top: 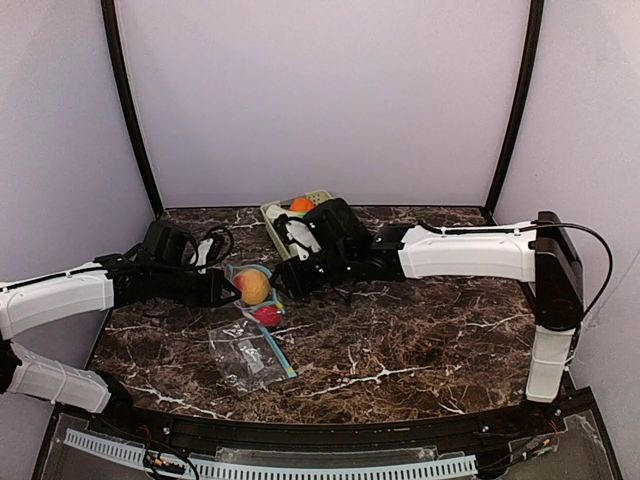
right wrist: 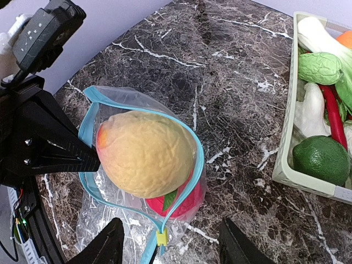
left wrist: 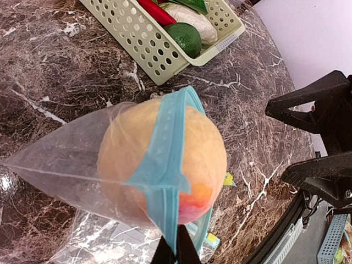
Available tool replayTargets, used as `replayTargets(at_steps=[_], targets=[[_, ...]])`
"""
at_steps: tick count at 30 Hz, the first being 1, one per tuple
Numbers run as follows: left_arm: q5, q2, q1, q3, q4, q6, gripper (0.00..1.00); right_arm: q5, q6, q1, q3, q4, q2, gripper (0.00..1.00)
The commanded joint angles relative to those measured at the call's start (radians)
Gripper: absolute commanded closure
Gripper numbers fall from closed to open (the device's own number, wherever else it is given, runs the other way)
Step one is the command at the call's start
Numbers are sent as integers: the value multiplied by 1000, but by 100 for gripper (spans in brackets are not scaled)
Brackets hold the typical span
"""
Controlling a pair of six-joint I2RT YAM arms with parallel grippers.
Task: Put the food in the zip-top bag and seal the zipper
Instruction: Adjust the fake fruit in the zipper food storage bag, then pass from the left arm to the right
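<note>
- Left end effector (left wrist: 176,252) is clamped on the bag (left wrist: 49,165) at its blue zipper edge.
- Peach (right wrist: 146,154) sits in the bag's mouth, above a red apple (right wrist: 187,204) inside.
- Right end effector (right wrist: 173,247) hangs open just beside the bag.

Peach (left wrist: 201,148) in zip-top bag (left wrist: 60,170) mouth, lattice basket (left wrist: 148,49) behind

Seen from the top, the mouth of the bag (top: 248,345), left of centre, is filled by the peach (top: 252,287). It is hemmed in by the left hand (top: 230,290) pinching its rim on the left and the right hand (top: 290,278) close on the right. The basket (top: 270,213) blocks the upper centre, while bare counter (top: 430,340) spreads over the lower right of the frame.
</note>
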Motion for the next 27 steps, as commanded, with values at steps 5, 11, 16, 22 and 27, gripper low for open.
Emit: replayTargets(at_steps=[5, 11, 16, 22, 27], targets=[[40, -4, 4, -10, 14, 8, 99, 14, 33, -6, 16, -75, 27, 51], [42, -12, 4, -13, 8, 9, 99, -17, 44, -6, 91, -84, 92, 55], [46, -13, 5, -18, 13, 6, 99, -33, 52, -6, 135, -95, 139, 58], [47, -13, 4, -18, 15, 7, 99, -23, 56, -7, 178, -119, 184, 63], [41, -13, 5, -19, 16, 8, 99, -8, 67, -6, 212, -157, 215, 68]])
